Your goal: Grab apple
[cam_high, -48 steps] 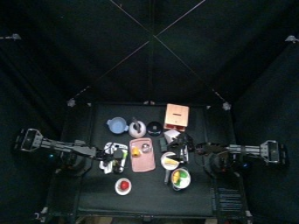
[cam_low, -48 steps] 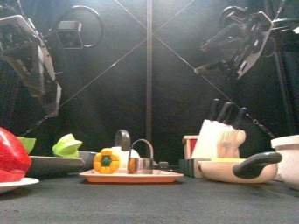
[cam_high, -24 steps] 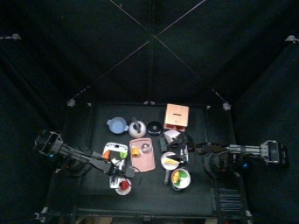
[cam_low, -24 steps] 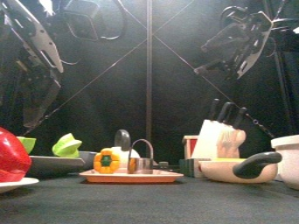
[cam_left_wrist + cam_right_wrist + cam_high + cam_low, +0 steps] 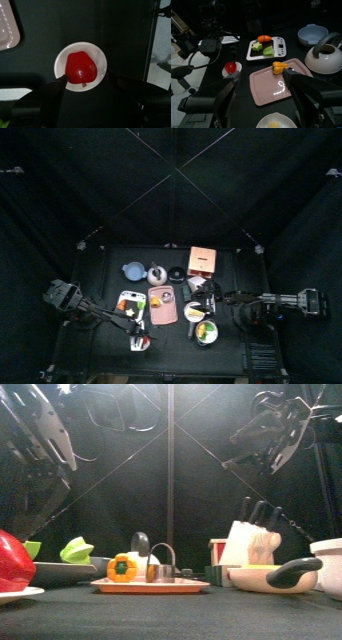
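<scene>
The apple (image 5: pixel 81 67) is small, round and bright red, and lies on a little white dish (image 5: pixel 62 54) near the table's front left. My left gripper (image 5: pixel 87 82) hangs straight above it, open, with one jaw on each side of the fruit and nothing between them. In the top view the left gripper (image 5: pixel 138 335) covers the dish. The front view shows the apple (image 5: pixel 11 563) at the far left. My right gripper (image 5: pixel 261 82) stays open on the right side, well away from the apple (image 5: pixel 230 67).
A pink tray (image 5: pixel 271 89) holds a small orange piece (image 5: pixel 278 66). A white tray (image 5: pixel 278 47) carries yellow-green food. A kettle (image 5: pixel 326 56), a blue bowl (image 5: pixel 312 34), a knife block (image 5: pixel 251 536) and a pan (image 5: pixel 274 574) crowd the back and right.
My left arm has swung from above the white tray out over the front-left dish, above the apple. The right arm has not moved.
</scene>
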`<state>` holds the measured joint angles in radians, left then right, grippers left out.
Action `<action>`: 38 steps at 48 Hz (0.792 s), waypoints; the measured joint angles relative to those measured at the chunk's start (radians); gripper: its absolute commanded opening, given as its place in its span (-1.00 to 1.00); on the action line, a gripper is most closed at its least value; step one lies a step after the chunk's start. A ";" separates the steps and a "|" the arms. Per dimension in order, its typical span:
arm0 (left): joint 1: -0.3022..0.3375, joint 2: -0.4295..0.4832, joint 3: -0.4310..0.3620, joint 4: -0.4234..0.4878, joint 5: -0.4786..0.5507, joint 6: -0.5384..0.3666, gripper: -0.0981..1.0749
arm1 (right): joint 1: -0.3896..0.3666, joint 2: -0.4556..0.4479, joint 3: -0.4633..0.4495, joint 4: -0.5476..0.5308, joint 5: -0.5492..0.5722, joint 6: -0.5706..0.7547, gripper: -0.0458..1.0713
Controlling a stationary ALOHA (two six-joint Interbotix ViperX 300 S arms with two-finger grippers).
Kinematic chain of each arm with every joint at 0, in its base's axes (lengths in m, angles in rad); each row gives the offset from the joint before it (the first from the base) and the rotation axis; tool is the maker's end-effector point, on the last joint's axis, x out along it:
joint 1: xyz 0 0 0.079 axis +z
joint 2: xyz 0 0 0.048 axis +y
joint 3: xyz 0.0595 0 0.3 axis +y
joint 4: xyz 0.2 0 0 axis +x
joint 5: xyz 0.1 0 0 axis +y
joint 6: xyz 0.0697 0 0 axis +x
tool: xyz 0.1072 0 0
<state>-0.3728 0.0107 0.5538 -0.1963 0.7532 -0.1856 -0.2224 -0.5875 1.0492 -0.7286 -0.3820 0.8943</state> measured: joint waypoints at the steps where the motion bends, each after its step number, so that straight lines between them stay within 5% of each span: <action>1: 0.000 0.003 -0.003 0.000 0.000 -0.003 0.84 | 0.000 0.000 0.000 0.000 0.000 0.000 0.84; 38: 0.002 0.140 -0.049 0.000 0.041 -0.002 0.83 | 0.000 0.000 0.000 0.000 0.000 0.000 0.84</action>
<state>-0.3712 0.1503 0.5047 -0.1963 0.7946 -0.1871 -0.2224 -0.5875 1.0492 -0.7286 -0.3820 0.8943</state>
